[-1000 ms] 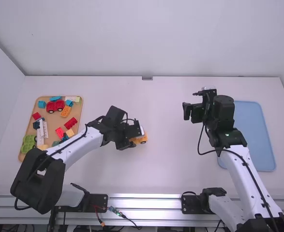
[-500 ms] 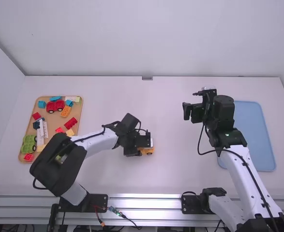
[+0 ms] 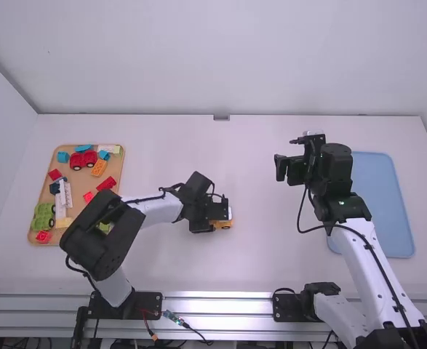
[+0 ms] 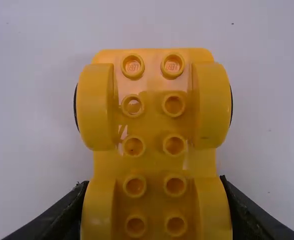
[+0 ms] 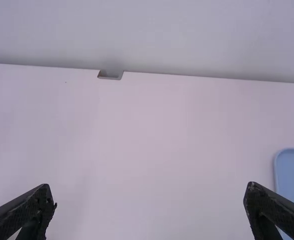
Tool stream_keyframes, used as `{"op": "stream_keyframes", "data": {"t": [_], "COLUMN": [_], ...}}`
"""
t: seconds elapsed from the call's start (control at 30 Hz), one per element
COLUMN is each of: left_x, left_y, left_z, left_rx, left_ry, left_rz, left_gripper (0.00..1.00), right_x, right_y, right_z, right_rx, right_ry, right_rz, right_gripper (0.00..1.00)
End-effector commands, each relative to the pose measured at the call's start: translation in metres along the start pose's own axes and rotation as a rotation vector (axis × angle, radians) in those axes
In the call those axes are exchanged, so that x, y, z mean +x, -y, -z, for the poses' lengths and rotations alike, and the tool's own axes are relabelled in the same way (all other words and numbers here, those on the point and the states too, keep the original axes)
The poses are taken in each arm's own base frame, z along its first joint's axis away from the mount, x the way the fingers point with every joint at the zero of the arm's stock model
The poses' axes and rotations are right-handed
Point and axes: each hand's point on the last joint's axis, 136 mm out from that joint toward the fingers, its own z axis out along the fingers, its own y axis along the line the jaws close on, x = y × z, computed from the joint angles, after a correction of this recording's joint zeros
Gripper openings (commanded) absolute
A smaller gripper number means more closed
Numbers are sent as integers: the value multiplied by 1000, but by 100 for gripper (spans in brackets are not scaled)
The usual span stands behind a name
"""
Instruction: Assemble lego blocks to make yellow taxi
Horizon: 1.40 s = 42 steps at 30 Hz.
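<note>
The fingertips of the left gripper [image 3: 217, 218] are closed in on the two sides of a yellow wheeled Duplo car base [image 4: 154, 135], one black finger against each flank by the nearer pair of mudguards, so the base is held between them. The left wrist view looks down on its studs, two columns with five rows visible, and on four rounded mudguards; thin dark edges of wheels [image 4: 76, 107] peep out past the farther pair. The high view gives its place instead: near the middle of the table [image 3: 257, 254], a little left, mostly hidden by the gripper. Whether it touches the tabletop cannot be told.

The fingers of the right gripper [image 3: 290, 169] stand wide apart at the lower corners of its wrist view, with nothing between them. That gripper is raised over the right part of the table, well apart from the car base. The right wrist view also takes in the notch [image 5: 110, 74] in the far edge and a corner of the blue tray [image 5: 293, 172]; the high view shows more of that tray, beside the right arm.

Farther out on the left, the high view shows a wooden tray [image 3: 78, 182] bearing a red wheeled base [image 3: 83, 159], a green wheeled base [image 3: 42, 211], an orange brick [image 3: 99, 168] and other loose bricks.
</note>
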Motion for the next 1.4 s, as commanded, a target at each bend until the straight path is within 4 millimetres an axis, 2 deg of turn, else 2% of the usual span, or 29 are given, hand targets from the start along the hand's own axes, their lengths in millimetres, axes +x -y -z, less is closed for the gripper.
{"op": "stream_keyframes", "data": {"t": [0.0, 0.1, 0.27, 0.33, 0.37, 0.43, 0.53, 0.6, 0.63, 0.7, 0.73, 0.77, 0.8, 0.83, 0.87, 0.9, 0.93, 0.97, 1.0, 1.03, 1.07, 1.1, 1.2, 1.27, 1.37], "left_x": [10, 9, -3, -7, -7, -10, -4, 14, 20, 54, 59, 87, 97, 122, 130, 161, 175, 209, 212, 235, 246, 261, 281, 284, 287], "left_y": [3, -7, -26, -35, -35, -49, -69, -99, -106, -130, -133, -142, -145, -148, -149, -149, -147, -138, -137, -127, -122, -110, -83, -66, -55], "left_z": [-6, -3, 24, 51, 51, 83, 115, 152, 160, 194, 199, 219, 225, 241, 245, 262, 269, 286, 288, 300, 306, 313, 311, 302, 298], "left_rx": [7, -42, -75, -91, -91, -140, -223, -370, -407, -554, -574, -663, -695, -775, -801, -907, -960, -1086, -1098, -1200, -1256, -1334, -1405, -1377, -1339], "left_ry": [-37, -47, -33, -34, -34, -17, 5, 30, 37, 57, 58, 59, 59, 58, 55, 42, 34, 20, 22, 38, 65, 123, 259, 294, 244], "left_rz": [8, 63, 96, 76, 76, 94, 172, 368, 422, 666, 703, 871, 934, 1090, 1135, 1312, 1397, 1602, 1626, 1800, 1897, 2075, 2454, 2641, 2684], "left_gripper": [99, 99, 99, 99, 99, 99, 99, 99, 99, 99, 99, 99, 99, 99, 99, 99, 99, 99, 99, 99, 99, 99, 99, 99, 99], "right_x": [-15, -14, -15, -15, -15, -15, -15, -15, -15, -17, -18, -19, -19, -20, -20, -20, -20, -21, -21, -22, -22, -23, -24, -25, -25], "right_y": [-3, -2, -2, -3, -3, -2, -2, -3, -3, -3, -3, -3, -3, -5, -5, -8, -8, -9, -8, -9, -9, -9, -9, -9, -9], "right_z": [3, 3, 3, 3, 3, 3, 3, 3, 3, 3, 3, 3, 3, 3, 3, 3, 3, 3, 3, 3, 3, 4, 4, 4, 4], "right_rx": [-8, -2, -5, -6, -6, -5, -5, -5, -5, -6, -6, -11, -11, -17, -21, -36, -38, -40, -40, -40, -40, -40, -40, -40, -40], "right_ry": [27, 23, 25, 25, 25, 25, 25, 26, 27, 35, 36, 41, 42, 44, 44, 47, 47, 51, 51, 52, 55, 58, 63, 65, 65], "right_rz": [10, 8, 9, 9, 9, 8, 8, 9, 9, 10, 9, 11, 11, 12, 12, 12, 12, 13, 14, 14, 14, 15, 16, 16, 16], "right_gripper": [100, 100, 100, 100, 100, 100, 100, 99, 100, 100, 100, 100, 100, 100, 100, 100, 99, 99, 100, 100, 100, 100, 100, 100, 100]}}
